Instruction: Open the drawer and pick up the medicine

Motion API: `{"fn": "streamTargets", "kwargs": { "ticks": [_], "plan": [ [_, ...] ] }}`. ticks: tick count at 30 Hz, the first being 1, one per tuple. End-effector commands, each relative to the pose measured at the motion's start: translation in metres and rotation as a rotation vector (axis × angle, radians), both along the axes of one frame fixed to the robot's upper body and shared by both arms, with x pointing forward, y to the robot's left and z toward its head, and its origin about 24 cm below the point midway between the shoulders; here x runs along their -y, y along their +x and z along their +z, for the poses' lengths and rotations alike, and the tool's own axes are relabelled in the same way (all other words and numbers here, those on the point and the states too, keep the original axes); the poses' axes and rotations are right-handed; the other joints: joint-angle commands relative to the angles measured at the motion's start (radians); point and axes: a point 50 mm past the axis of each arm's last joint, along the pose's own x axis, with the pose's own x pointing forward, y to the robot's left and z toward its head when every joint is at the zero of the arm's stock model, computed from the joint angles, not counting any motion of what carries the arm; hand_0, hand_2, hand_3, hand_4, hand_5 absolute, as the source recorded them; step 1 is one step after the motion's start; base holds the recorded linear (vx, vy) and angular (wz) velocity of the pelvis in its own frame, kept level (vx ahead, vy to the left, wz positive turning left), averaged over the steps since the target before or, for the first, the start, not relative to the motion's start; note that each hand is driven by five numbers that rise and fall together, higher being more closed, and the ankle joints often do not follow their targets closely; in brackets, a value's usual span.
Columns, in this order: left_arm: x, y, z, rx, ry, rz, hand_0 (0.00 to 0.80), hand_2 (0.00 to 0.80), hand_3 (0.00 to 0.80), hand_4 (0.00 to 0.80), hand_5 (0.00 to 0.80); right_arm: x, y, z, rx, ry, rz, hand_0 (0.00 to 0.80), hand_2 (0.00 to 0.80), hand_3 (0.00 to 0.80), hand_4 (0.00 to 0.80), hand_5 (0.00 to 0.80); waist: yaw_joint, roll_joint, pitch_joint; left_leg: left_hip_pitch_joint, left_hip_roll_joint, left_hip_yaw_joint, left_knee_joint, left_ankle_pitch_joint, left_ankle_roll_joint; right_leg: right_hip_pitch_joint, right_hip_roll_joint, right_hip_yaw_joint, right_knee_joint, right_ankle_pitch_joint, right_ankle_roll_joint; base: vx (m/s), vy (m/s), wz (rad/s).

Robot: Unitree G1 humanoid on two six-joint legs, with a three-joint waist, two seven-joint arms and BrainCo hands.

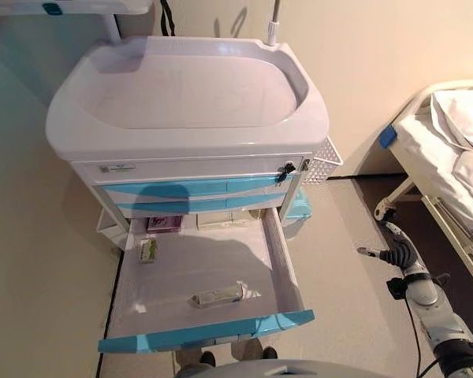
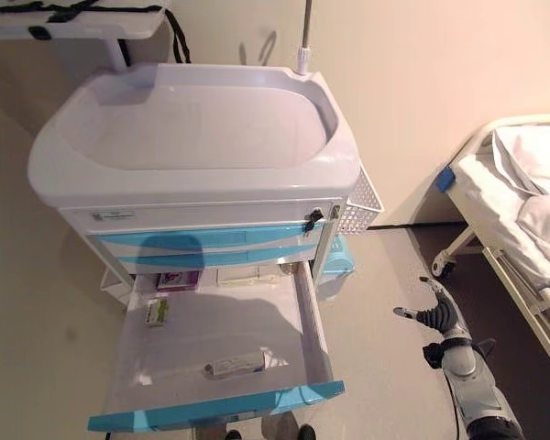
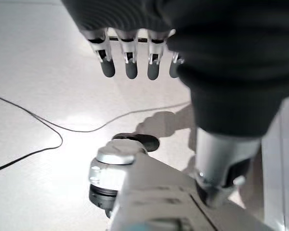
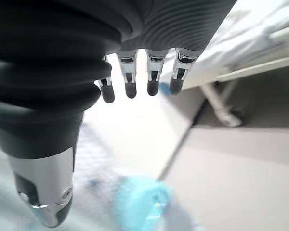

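The bottom drawer of the cart stands pulled well out, so the opening step looks done and the step in hand is the pick-up. Inside the drawer, a long medicine box lies on the white floor near the front edge, right of the middle. A small green-and-white packet lies by the left wall towards the back, and a purple box and a pale flat box sit along the back edge, partly under the cart.

Neither hand holds anything. The right hand hangs over the floor, well apart from the drawer's right wall, between the cart and the bed, its fingers straight and relaxed. The left hand shows only in its own wrist view, fingers straight, above bare floor.

The next move probably calls for the right hand to swing left over the drawer's right wall, come down onto the long box and close fingers and thumb across its narrow sides; the box lies flat, so getting under it may be awkward.
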Motion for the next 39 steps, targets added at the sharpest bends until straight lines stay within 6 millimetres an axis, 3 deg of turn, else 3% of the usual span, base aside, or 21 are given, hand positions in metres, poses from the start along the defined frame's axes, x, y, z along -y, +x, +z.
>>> {"fn": "streamTargets", "kwargs": {
  "ticks": [1,2,4,5,6,13,16,21,22,24,29,33,39],
  "plan": [
    [-0.011,0.008,0.003,-0.038,0.037,-0.197,0.0,0.0,0.0,0.0,0.0,-0.023,0.013,0.039,0.114,0.08,0.246,0.0,0.0,0.0,0.0,0.0,0.021,-0.04,-0.024,-0.051,-0.058,-0.013,0.0,-0.004,0.031,-0.04,-0.03,0.006,0.087,-0.006,0.073,0.0,0.0,0.0],
    [-0.011,0.008,0.003,-0.038,0.037,-0.198,0.0,0.0,0.0,0.0,0.0,-0.023,0.013,0.039,0.113,0.081,0.246,0.0,0.0,0.0,0.0,0.0,0.021,-0.04,-0.024,-0.051,-0.058,-0.014,0.0,-0.004,0.031,-0.039,-0.03,0.005,0.087,-0.006,0.073,0.0,0.0,0.0],
    [-0.018,0.023,0.007,-0.035,0.064,-0.369,0.0,0.0,0.0,0.0,0.0,-0.044,0.014,0.055,0.131,0.15,0.404,0.0,0.0,0.0,0.0,0.0,0.023,-0.055,-0.028,-0.049,-0.056,-0.011,0.0,-0.005,0.029,-0.039,-0.029,0.005,0.088,-0.007,0.073,0.0,0.0,0.0],
    [-0.018,0.023,0.007,-0.035,0.064,-0.369,0.0,0.0,0.0,0.0,0.0,-0.044,0.013,0.055,0.131,0.15,0.404,0.0,0.0,0.0,0.0,0.0,0.023,-0.055,-0.027,-0.049,-0.056,-0.011,0.0,-0.005,0.029,-0.039,-0.029,0.005,0.089,-0.007,0.073,0.0,0.0,0.0],
    [-0.023,0.031,0.01,-0.025,0.084,-0.422,0.0,0.0,0.0,0.0,0.0,-0.056,0.014,0.064,0.134,0.179,0.499,0.0,0.0,0.0,0.0,0.0,0.025,-0.064,-0.031,-0.049,-0.056,-0.01,-0.001,-0.005,0.028,-0.038,-0.028,0.004,0.088,-0.007,0.074,0.0,0.0,0.0],
    [-0.034,0.048,0.016,0.029,0.129,-0.423,0.0,0.0,0.0,0.0,0.0,-0.095,0.015,0.089,0.122,0.306,0.787,0.0,0.0,0.0,0.0,0.0,0.039,-0.092,-0.03,-0.055,-0.054,-0.01,-0.001,-0.002,0.026,-0.047,-0.028,0.0,0.09,-0.002,0.075,0.0,0.0,0.0],
    [-0.034,0.045,0.016,0.009,0.126,-0.442,0.0,0.0,0.0,0.0,0.0,-0.119,0.016,0.094,0.054,0.349,0.942,0.0,0.0,0.0,0.0,0.0,0.051,-0.103,-0.025,-0.057,-0.054,-0.007,0.0,-0.001,0.026,-0.051,-0.03,0.002,0.09,0.001,0.075,0.0,0.0,0.0],
    [-0.032,0.036,0.014,-0.018,0.114,-0.442,0.0,0.0,0.0,0.0,0.0,-0.141,0.02,0.096,0.012,0.307,1.058,0.0,0.0,0.0,0.0,0.0,0.066,-0.102,-0.018,-0.055,-0.055,-0.004,0.002,-0.003,0.027,-0.052,-0.03,0.004,0.091,0.0,0.073,0.002,0.003,-0.02],
    [-0.031,0.032,0.013,-0.031,0.111,-0.433,0.0,0.0,0.0,0.0,0.0,-0.154,0.022,0.093,0.0,0.322,1.096,0.0,0.0,0.0,0.0,0.0,0.072,-0.098,-0.015,-0.055,-0.056,-0.006,0.003,-0.004,0.028,-0.05,-0.031,0.002,0.09,-0.001,0.072,0.007,0.005,-0.06],
    [-0.031,0.03,0.012,-0.035,0.11,-0.429,0.0,0.0,0.0,0.0,0.0,-0.159,0.024,0.092,-0.003,0.322,1.108,0.0,0.0,0.0,0.0,0.0,0.073,-0.097,-0.012,-0.055,-0.056,-0.006,0.004,-0.004,0.029,-0.049,-0.031,0.002,0.091,-0.001,0.072,0.003,-0.001,-0.01],
    [-0.029,0.024,0.011,-0.045,0.117,-0.391,0.0,0.0,0.0,0.0,0.0,-0.192,0.034,0.071,-0.021,0.325,1.115,0.0,0.0,0.0,0.0,0.0,0.094,-0.08,0.005,-0.059,-0.06,-0.02,0.005,-0.002,0.032,-0.048,-0.035,-0.012,0.092,-0.005,0.069,-0.004,-0.003,0.02],
    [-0.03,0.024,0.011,-0.041,0.132,-0.372,0.0,0.0,0.0,0.0,0.0,-0.207,0.039,0.054,-0.037,0.264,1.092,0.0,0.0,0.0,0.0,0.0,0.105,-0.073,0.017,-0.064,-0.061,-0.033,0.005,0.003,0.032,-0.047,-0.036,-0.024,0.092,-0.005,0.067,-0.012,-0.015,0.05],
    [-0.029,0.023,0.011,-0.041,0.147,-0.355,0.0,0.0,0.0,0.0,0.0,-0.21,0.042,0.029,-0.052,0.12,1.026,0.0,0.0,0.0,0.0,0.0,0.112,-0.066,0.034,-0.074,-0.062,-0.048,0.005,0.01,0.032,-0.051,-0.039,-0.039,0.097,-0.007,0.065,-0.021,-0.019,0.14]
  ]
}}
